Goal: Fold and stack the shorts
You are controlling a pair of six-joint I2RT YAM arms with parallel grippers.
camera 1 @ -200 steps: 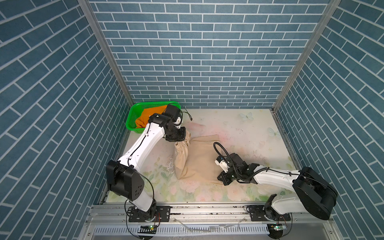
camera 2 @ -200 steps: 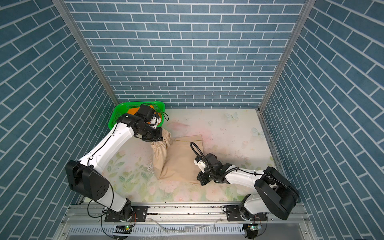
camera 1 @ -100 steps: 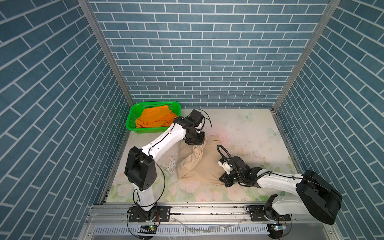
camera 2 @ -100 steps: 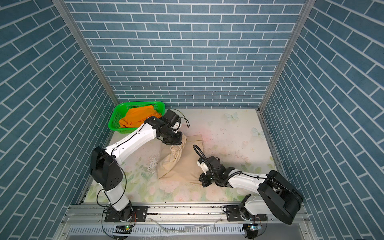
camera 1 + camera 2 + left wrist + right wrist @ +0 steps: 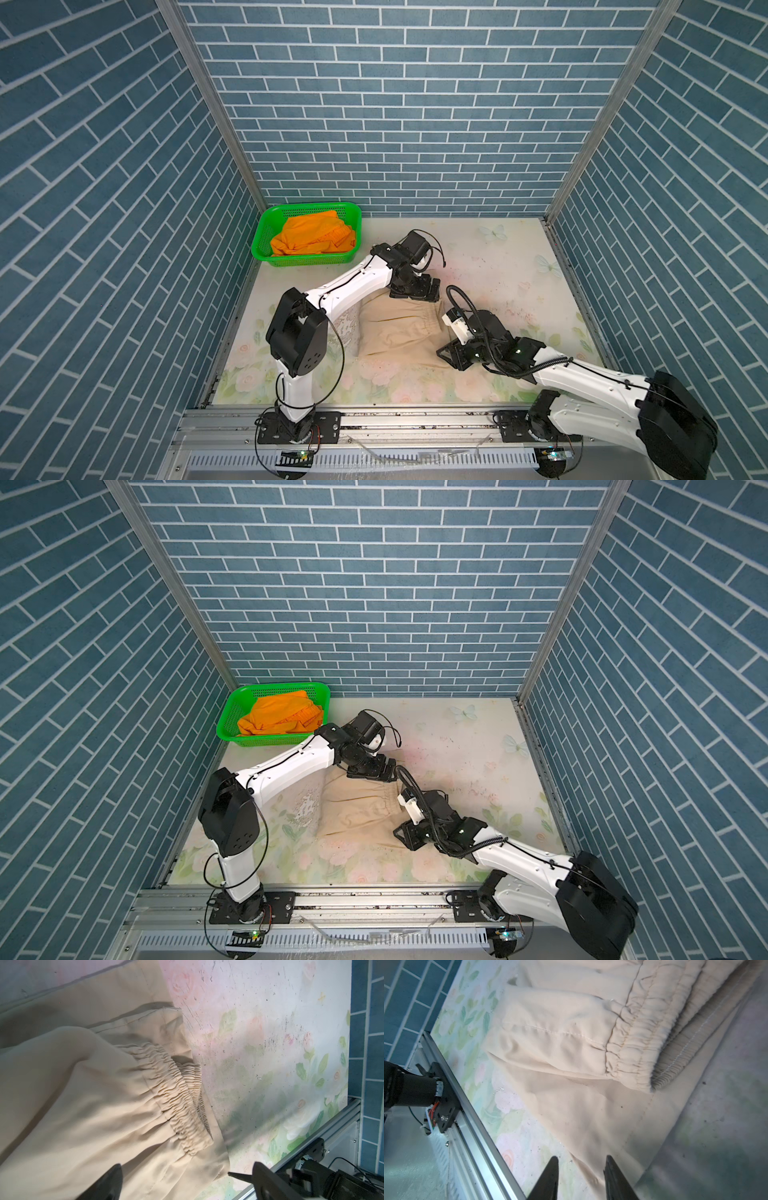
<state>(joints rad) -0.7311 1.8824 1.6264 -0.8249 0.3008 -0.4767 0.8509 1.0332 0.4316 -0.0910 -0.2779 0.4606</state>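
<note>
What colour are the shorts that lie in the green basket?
Bright orange; the orange shorts show best in a top view.

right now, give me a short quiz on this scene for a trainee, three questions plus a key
1. True or false: the orange shorts lie in the green basket.
2. Where do the beige shorts lie? A) in the basket B) on the table, with the left tool and the right tool close by C) draped over the back wall
3. Fill in: the left tool's jaws stand ____.
Key: 1 true; 2 B; 3 open.
</note>
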